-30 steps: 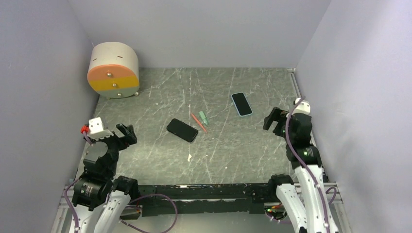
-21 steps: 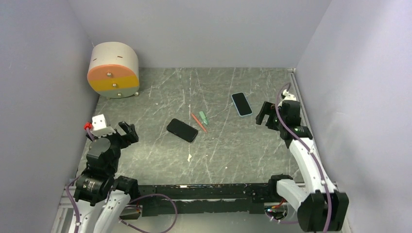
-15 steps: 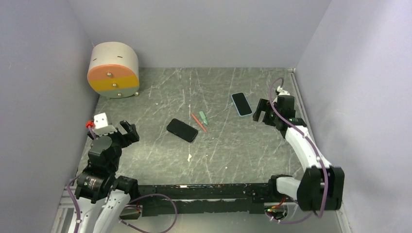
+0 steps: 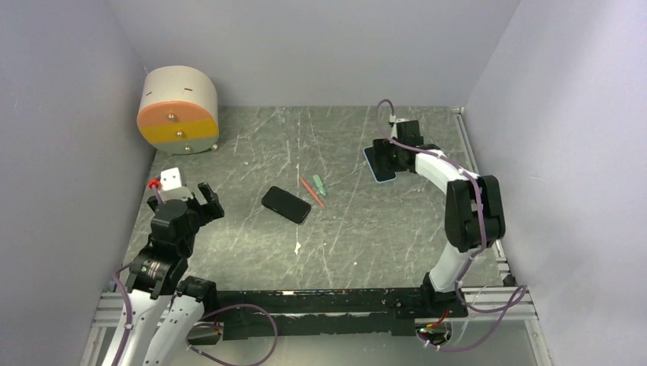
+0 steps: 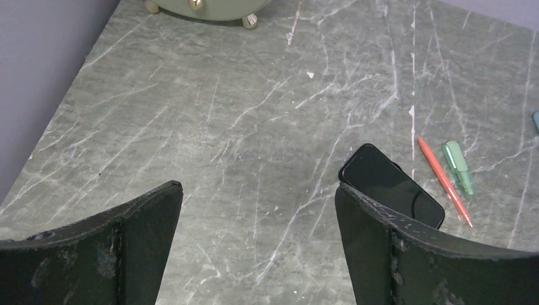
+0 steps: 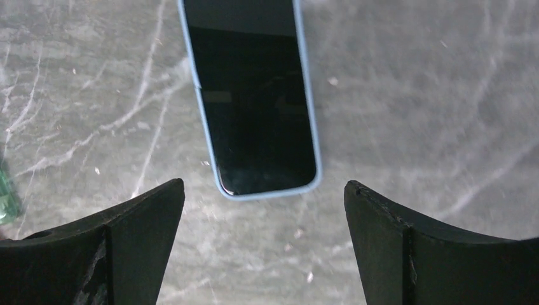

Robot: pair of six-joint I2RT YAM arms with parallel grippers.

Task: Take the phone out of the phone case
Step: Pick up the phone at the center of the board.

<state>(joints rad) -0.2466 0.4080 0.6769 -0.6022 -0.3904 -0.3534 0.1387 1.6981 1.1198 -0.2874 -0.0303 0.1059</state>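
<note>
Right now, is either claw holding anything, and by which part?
Nothing held. Right claw is open above the blue-cased phone, fingers clear of its edges; left claw open, empty.

A grey marbled table (image 4: 358, 236) is seen, on which a round drawer box (image 4: 178, 110), a black phone (image 4: 286, 204), a red pen (image 4: 311, 193), a green marker (image 4: 319, 184) and a blue-cased phone (image 6: 254, 108) are laid.

The phone (image 6: 254, 95) lies flat, screen up, inside its light-blue case (image 6: 267, 193).

You see two phones: a black phone (image 4: 286, 204) at centre, a blue-cased phone (image 6: 254, 95) at two o'clock; one red pen (image 4: 312, 193), one green marker (image 4: 319, 184), one drawer box (image 4: 178, 111).
</note>
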